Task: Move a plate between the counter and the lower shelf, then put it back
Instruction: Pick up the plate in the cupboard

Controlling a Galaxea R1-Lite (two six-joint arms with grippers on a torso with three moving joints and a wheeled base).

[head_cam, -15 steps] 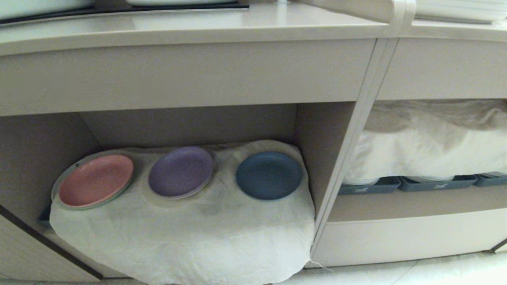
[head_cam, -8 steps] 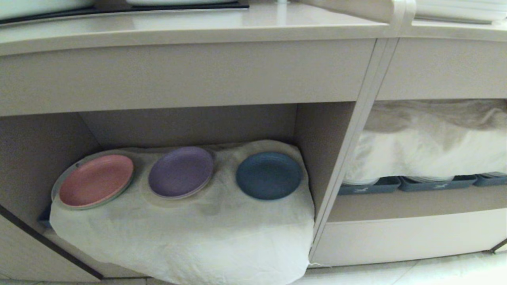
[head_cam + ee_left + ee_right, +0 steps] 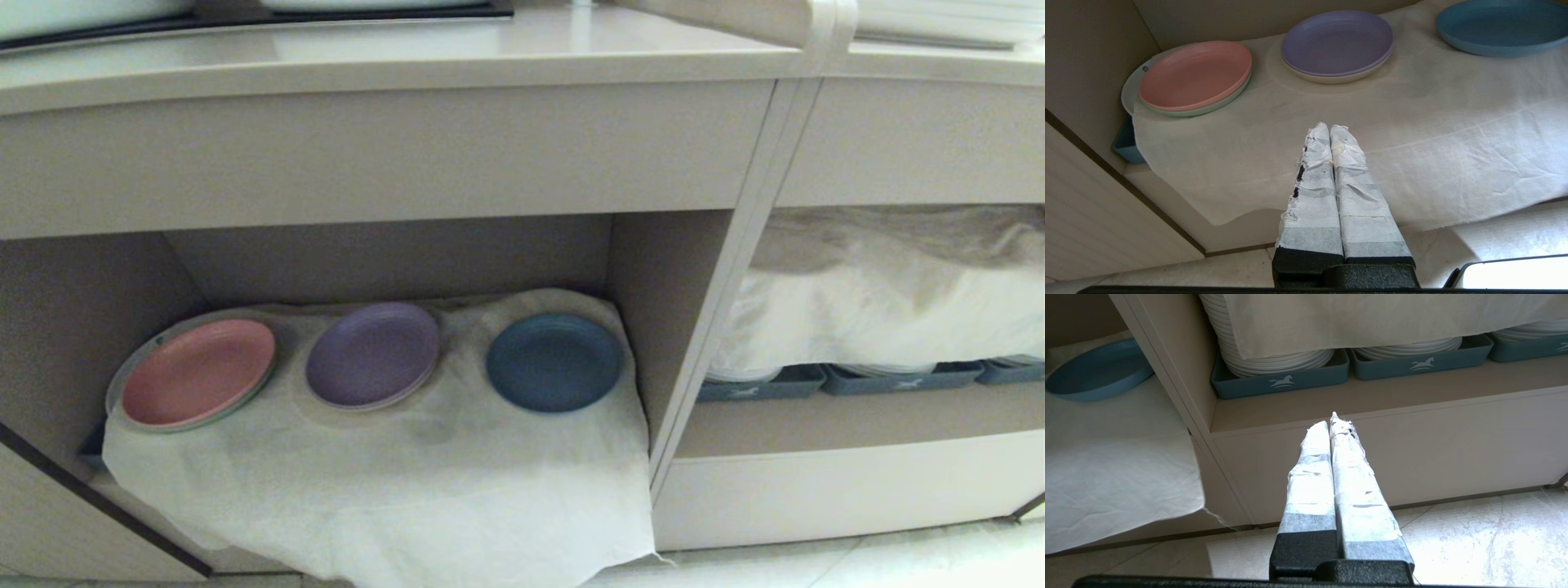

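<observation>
1. Right now you are looking at the plate sitting flat on the white cloth that lines the lower shelf, well ahead of the left gripper and off to its inner side, with nothing touching it.
2. Both sets of fingers are pressed together and holding nothing: the left fingers are hovering over the draped front of the cloth, short of all three plates, and the right gripper is idling in front of the neighbouring compartment, pointing at the grey-blue trays of stacked white plates.
3. Between your left fingers and the blue one, the purple plate is lying nearly straight ahead, and the pink plate is resting on a pale one further to the other side; you are probably being kept back here so the approach can be chosen.
4. Being round, the plate is offering no long axis; it is lying face up with its shallow rim raised, so any edge is serving equally, and the near edge by the cloth's fold looks the easiest to reach.
5. Above the shelf, the table is waiting as the destination; the lift has not begun, and the loose cloth could be dragging along if the fingers are catching it.
</observation>
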